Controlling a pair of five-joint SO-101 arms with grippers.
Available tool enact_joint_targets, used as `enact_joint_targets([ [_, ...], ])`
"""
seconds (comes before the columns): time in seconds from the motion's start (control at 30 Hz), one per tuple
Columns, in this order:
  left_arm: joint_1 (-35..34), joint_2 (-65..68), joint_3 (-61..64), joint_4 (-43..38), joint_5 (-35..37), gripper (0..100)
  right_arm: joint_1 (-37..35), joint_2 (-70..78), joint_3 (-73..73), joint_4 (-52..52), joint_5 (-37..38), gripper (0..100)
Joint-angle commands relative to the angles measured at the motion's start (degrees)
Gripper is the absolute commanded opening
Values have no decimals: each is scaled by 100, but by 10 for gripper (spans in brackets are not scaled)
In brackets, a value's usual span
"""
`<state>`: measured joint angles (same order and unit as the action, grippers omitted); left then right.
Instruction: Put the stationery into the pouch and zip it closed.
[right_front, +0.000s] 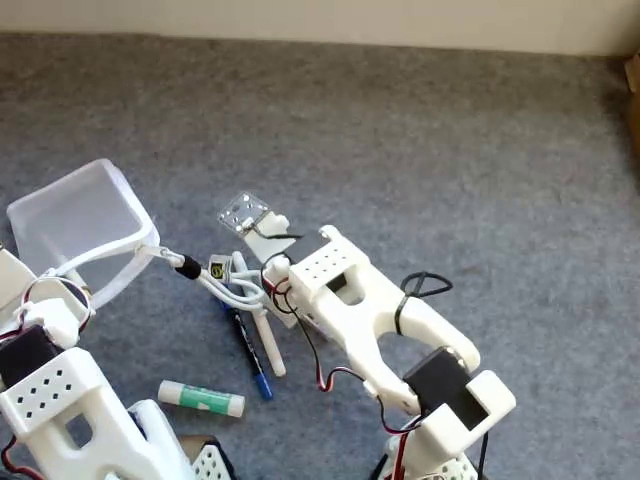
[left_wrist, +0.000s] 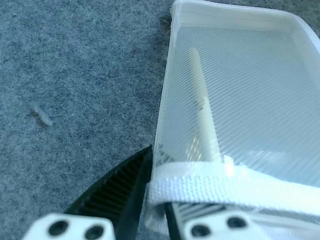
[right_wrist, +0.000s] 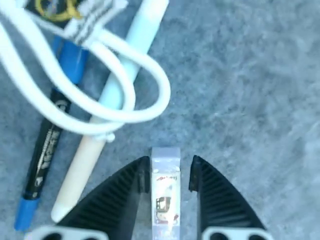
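Okay, on my right claw (right_wrist: 169, 161) I read the jaws as slightly apart, with a small clear packet (right_wrist: 165, 195) standing between them. It sits close against one jaw, and I see a dark sliver of gap at the other. Just beyond the tips lie a looped white cord (right_wrist: 107, 102), a white pen (right_wrist: 82, 167) and a blue pen (right_wrist: 44, 157). The two pens lie side by side and the cord is draped across both. All of it rests on the grey table (right_wrist: 250, 75).

My left claw (left_wrist: 159, 192) is clamped on the pouch (left_wrist: 240, 90) at its white woven band (left_wrist: 225, 187), with one jaw outside the mesh wall and the other tucked behind the band. A pale stick (left_wrist: 202, 107) shows through the mesh, running lengthwise.

From above, the pouch is at the table's left, in front of my left arm. The cord's black sleeve (right_front: 188, 267) lies just beside the pouch's nearer corner. A glue stick (right_front: 200, 398) lies alone, apart from the pens, near the arm bases.
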<state>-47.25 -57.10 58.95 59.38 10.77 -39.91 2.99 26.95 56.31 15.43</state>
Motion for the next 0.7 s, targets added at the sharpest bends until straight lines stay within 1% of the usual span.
enact_joint_targets([
  [0.0,-75,75,13,-97,35,7,75,-40,-136,198,123,131],
  [0.53,-75,75,13,-97,35,7,75,-40,-136,189,158,131],
  [0.67,-75,75,13,-97,35,7,75,462,-145,189,158,131],
])
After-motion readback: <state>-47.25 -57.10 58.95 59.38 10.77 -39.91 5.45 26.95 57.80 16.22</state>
